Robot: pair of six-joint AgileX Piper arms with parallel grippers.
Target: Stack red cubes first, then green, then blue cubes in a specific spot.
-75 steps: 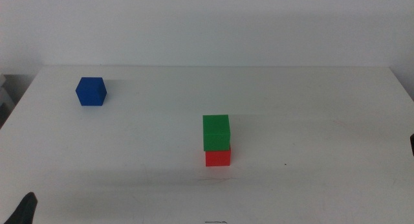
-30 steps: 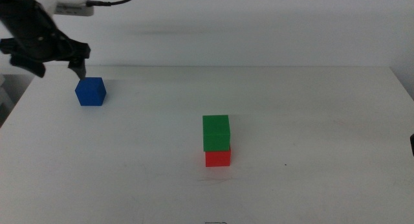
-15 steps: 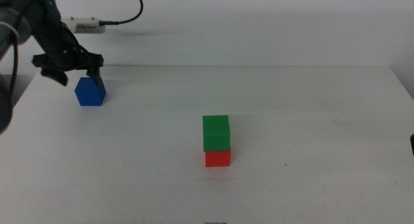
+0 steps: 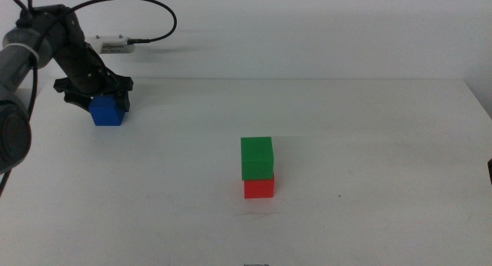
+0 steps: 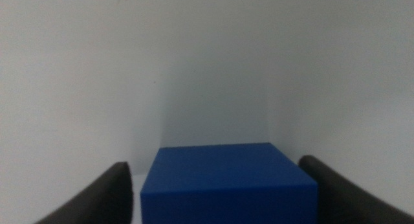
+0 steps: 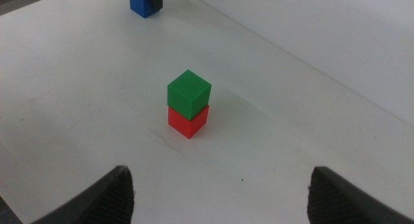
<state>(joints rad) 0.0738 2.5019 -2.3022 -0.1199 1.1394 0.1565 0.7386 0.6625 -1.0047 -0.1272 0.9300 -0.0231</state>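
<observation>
Laboratory test bench: bare white tabletop against a plain white wall, with a cabled robot arm.

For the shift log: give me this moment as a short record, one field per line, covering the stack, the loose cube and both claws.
stack: green cube sits on red cube, near the middle of the white table
loose cube: blue cube, far left part of the table, resting on it
left claw: down around the blue cube, jaws open with a gap on each side
right claw: waiting off the table's near right, jaws open, holding nothing
step left: blue cube not yet on the stack
</observation>
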